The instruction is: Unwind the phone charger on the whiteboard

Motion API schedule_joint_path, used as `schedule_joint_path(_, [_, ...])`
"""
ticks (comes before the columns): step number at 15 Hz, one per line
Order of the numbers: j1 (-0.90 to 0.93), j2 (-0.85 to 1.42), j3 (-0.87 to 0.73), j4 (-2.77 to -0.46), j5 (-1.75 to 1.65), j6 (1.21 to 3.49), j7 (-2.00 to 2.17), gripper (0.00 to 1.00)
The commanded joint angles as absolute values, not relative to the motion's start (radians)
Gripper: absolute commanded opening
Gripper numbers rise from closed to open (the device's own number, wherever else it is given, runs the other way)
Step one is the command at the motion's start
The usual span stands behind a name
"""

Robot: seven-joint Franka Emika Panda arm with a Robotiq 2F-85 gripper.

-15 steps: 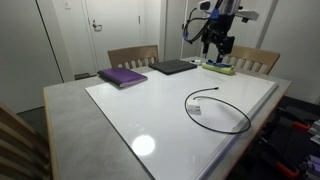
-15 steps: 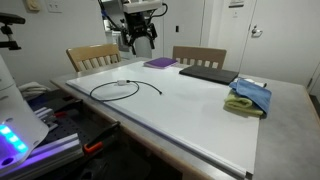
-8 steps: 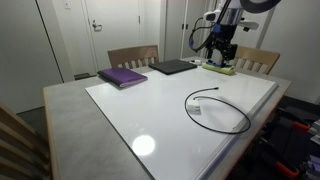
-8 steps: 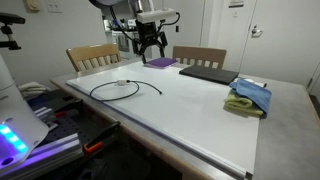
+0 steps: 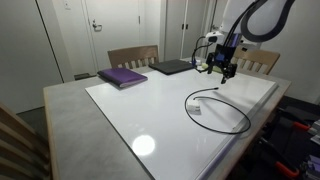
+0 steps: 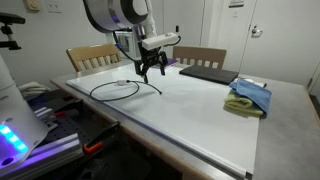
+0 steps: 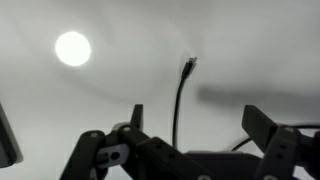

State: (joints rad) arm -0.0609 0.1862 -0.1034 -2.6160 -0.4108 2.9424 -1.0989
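Hand [image 6: 152, 73] lowered toward phone charger [image 7: 179, 105], spread wide, empty, loop cut off in wrist view

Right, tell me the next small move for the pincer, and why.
Probably lower straight down onto the free end of the long thin black charger cable. The open pincer hangs above the large glossy white board, touching nothing, and the wrist view shows that cable end lying between its fingers, while the rest lies looped.

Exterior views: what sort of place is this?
Likely an office or meeting room: a grey table under a large glossy white whiteboard, wooden chairs at its far side, plain white doors behind.
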Motion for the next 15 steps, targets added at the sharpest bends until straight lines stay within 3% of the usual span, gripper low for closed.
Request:
schedule_joint_path(1, [-0.092, 0.293, -0.109, -2.609, -0.467, 3.048, -1.135, 1.00])
schedule_joint_path(15, [-0.119, 0.427, -0.127, -2.530, -0.464, 3.050, -1.121, 1.00])
